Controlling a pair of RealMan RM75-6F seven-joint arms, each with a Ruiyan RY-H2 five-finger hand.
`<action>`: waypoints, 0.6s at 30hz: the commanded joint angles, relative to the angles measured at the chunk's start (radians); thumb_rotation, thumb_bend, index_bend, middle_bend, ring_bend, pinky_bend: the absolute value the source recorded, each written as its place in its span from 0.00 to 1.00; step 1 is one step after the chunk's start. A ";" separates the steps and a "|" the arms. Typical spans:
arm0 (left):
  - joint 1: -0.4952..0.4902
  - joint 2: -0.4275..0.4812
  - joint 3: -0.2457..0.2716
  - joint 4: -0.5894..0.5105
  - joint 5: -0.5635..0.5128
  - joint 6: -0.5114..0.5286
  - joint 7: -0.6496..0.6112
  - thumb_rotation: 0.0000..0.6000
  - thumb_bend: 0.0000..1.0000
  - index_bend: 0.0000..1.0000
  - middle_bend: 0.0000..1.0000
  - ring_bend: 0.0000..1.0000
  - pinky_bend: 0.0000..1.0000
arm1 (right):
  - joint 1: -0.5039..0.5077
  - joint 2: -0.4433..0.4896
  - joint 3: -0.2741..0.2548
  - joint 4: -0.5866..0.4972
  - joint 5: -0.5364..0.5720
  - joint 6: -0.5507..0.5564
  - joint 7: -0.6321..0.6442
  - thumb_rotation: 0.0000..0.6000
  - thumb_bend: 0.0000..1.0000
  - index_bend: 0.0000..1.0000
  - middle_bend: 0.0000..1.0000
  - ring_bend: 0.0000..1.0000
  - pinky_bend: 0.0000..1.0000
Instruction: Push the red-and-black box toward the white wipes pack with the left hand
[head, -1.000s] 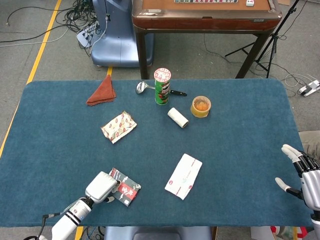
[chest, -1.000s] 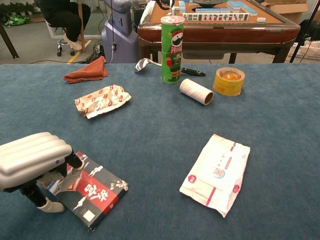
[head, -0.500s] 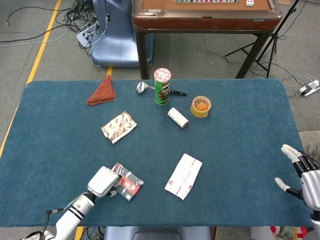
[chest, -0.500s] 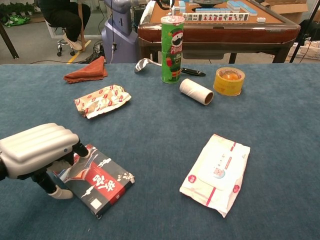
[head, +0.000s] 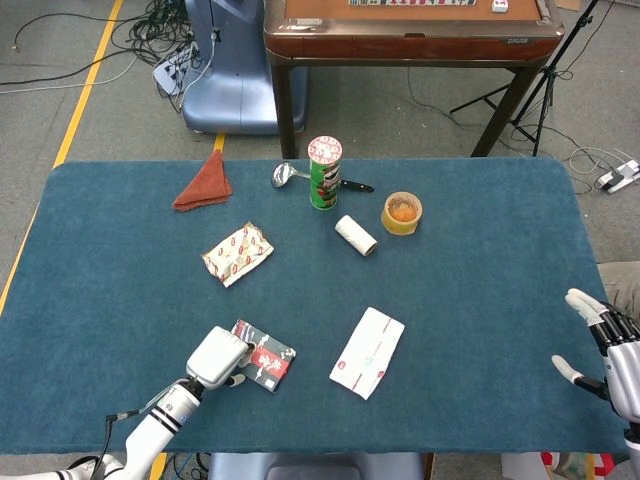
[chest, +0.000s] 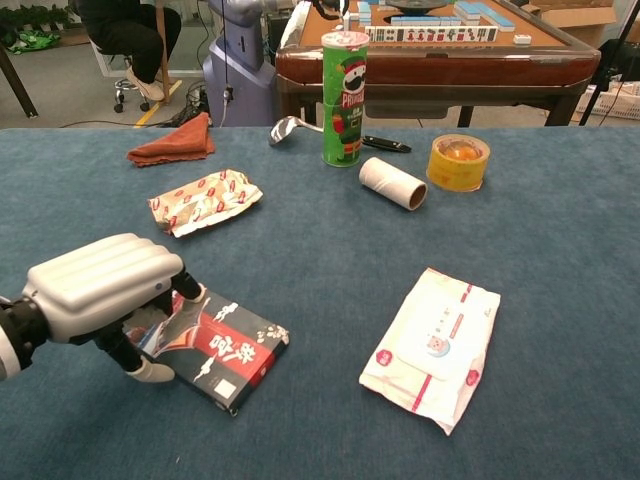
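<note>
The red-and-black box (head: 268, 355) (chest: 228, 345) lies flat near the table's front edge, left of centre. My left hand (head: 218, 357) (chest: 100, 285) presses against the box's left end, its fingers curled in and its back facing up. The white wipes pack (head: 367, 352) (chest: 435, 345) lies to the right of the box with a strip of blue cloth between them. My right hand (head: 605, 350) hovers at the table's far right edge with fingers spread and nothing in it; only the head view shows it.
Toward the back are a green chips can (head: 323, 172), a white paper roll (head: 355, 235) and a yellow tape roll (head: 401, 212). A snack packet (head: 237, 253), a red cloth (head: 203, 183) and a spoon (head: 284, 175) lie to the back left.
My left hand has slid to the right and slightly away from the front edge, shoving the box with it. The box now lies closer to the wipes pack. The right hand has stayed put.
</note>
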 joint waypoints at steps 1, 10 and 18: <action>-0.009 -0.007 -0.010 0.005 -0.009 -0.003 0.005 1.00 0.00 0.85 1.00 0.87 1.00 | 0.000 0.001 0.001 0.000 0.001 0.000 0.002 1.00 0.06 0.18 0.21 0.20 0.35; -0.037 -0.027 -0.037 0.025 -0.048 -0.021 0.025 1.00 0.00 0.85 1.00 0.87 1.00 | 0.000 0.001 0.002 0.000 0.001 0.000 0.002 1.00 0.06 0.18 0.21 0.20 0.35; -0.062 -0.046 -0.078 0.045 -0.087 -0.016 0.021 1.00 0.00 0.85 1.00 0.87 1.00 | -0.002 0.003 0.003 0.000 0.002 0.004 0.009 1.00 0.06 0.18 0.21 0.20 0.35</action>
